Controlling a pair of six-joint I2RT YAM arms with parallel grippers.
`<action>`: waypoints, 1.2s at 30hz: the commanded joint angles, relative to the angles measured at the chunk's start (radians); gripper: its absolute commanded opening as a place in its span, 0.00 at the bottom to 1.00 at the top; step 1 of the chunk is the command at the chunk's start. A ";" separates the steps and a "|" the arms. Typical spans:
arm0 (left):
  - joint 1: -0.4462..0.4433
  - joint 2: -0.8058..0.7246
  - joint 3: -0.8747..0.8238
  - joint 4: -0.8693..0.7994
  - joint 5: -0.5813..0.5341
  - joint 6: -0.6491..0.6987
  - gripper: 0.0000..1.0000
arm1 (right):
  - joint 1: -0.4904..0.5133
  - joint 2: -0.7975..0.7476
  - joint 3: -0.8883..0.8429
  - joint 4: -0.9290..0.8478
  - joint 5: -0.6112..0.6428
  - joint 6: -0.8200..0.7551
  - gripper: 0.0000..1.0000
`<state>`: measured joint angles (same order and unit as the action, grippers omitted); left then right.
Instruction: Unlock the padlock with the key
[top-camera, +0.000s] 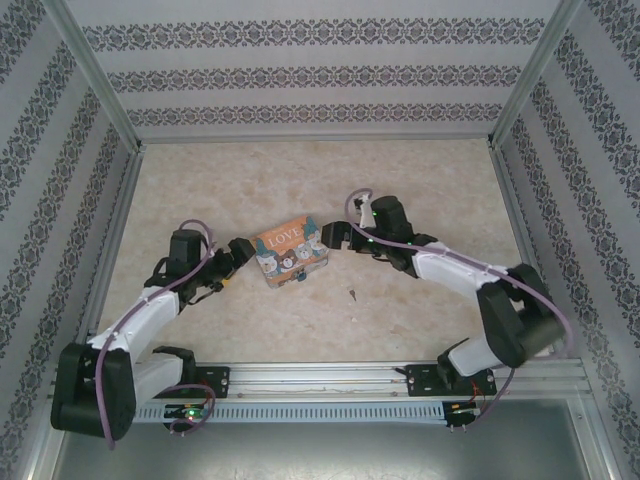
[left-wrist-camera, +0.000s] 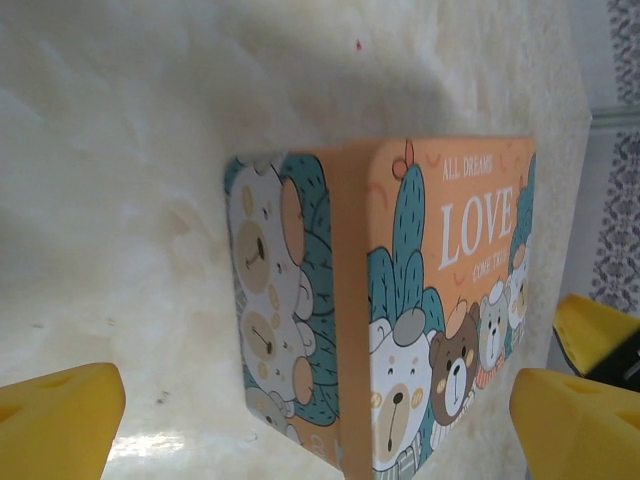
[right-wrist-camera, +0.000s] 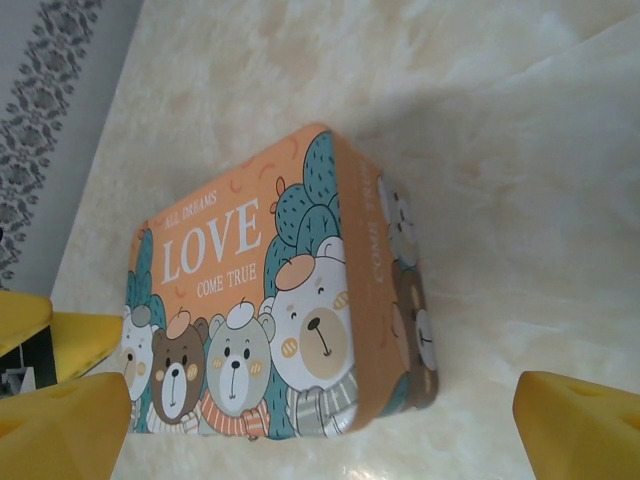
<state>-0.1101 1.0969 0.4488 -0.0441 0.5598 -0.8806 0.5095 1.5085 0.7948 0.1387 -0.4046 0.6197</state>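
Note:
The orange-and-blue "LOVE" tin (top-camera: 290, 254) lies mid-table between both grippers. A tiny dark speck at its near edge looks like the padlock (top-camera: 302, 279), too small to make out. The key (top-camera: 353, 293) is a thin dark sliver on the table, right of the tin and nearer the bases. My left gripper (top-camera: 240, 250) stands open at the tin's left end, its yellow fingertips (left-wrist-camera: 60, 420) wide on either side of the tin (left-wrist-camera: 400, 300). My right gripper (top-camera: 335, 235) is open at the tin's right end, its fingertips (right-wrist-camera: 575, 425) spread around the tin (right-wrist-camera: 270, 300). Neither holds anything.
Patterned walls (top-camera: 60, 150) enclose the marble-look table (top-camera: 420, 190) on three sides. An aluminium rail (top-camera: 320, 375) with both arm bases runs along the near edge. The right gripper's yellow finger (left-wrist-camera: 590, 330) shows beyond the tin in the left wrist view.

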 joint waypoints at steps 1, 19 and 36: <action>-0.049 0.055 0.006 0.103 0.038 -0.050 0.99 | 0.031 0.066 0.055 0.005 -0.027 0.025 0.98; -0.181 0.291 0.103 0.353 0.018 -0.133 0.99 | 0.060 0.191 0.141 0.010 -0.101 0.032 0.98; -0.186 0.640 0.453 0.319 0.059 -0.028 0.99 | 0.027 0.160 0.119 0.020 -0.151 0.052 0.82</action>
<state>-0.2684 1.6970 0.8330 0.2375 0.5198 -0.9417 0.5037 1.7065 0.9295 0.1207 -0.4511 0.6537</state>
